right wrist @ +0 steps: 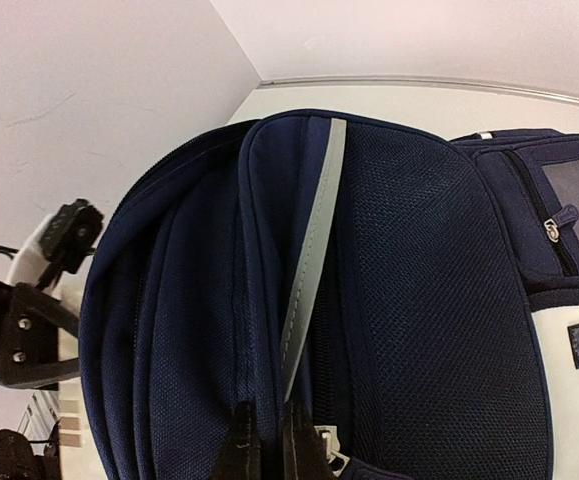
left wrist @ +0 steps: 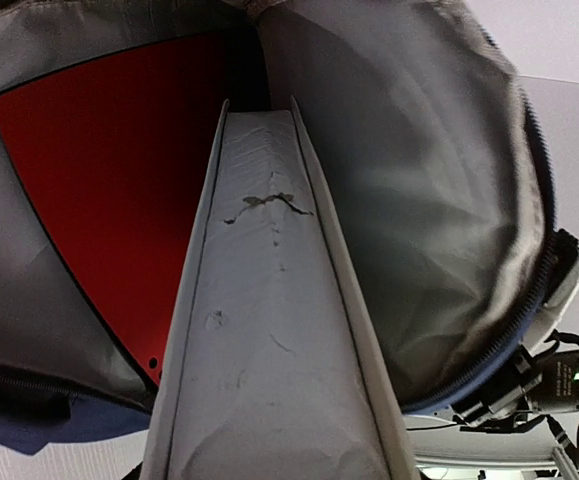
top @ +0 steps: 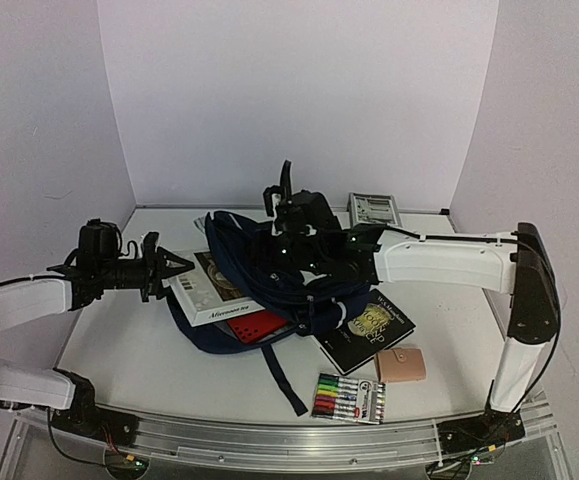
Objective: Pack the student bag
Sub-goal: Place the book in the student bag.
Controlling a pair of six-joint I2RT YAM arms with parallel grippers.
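Two hands meet at the bag (top: 314,290), which lies mid-counter (top: 139,350) with its mouth open toward the left. The left hand (top: 174,268) pinches a white book (top: 214,290) by its left end. The book is tilted, and its other end sits inside the mouth, beside a red board (left wrist: 99,180) lying against the grey lining. The right hand (right wrist: 266,440) is pressed together on the bag's top fabric at a grey stripe (right wrist: 314,260). To the right, a black book (top: 369,330) touches the bag. A pink wallet (top: 402,365) and a marker pack (top: 349,398) lie nearer, and a grey device (top: 373,209) farther back.
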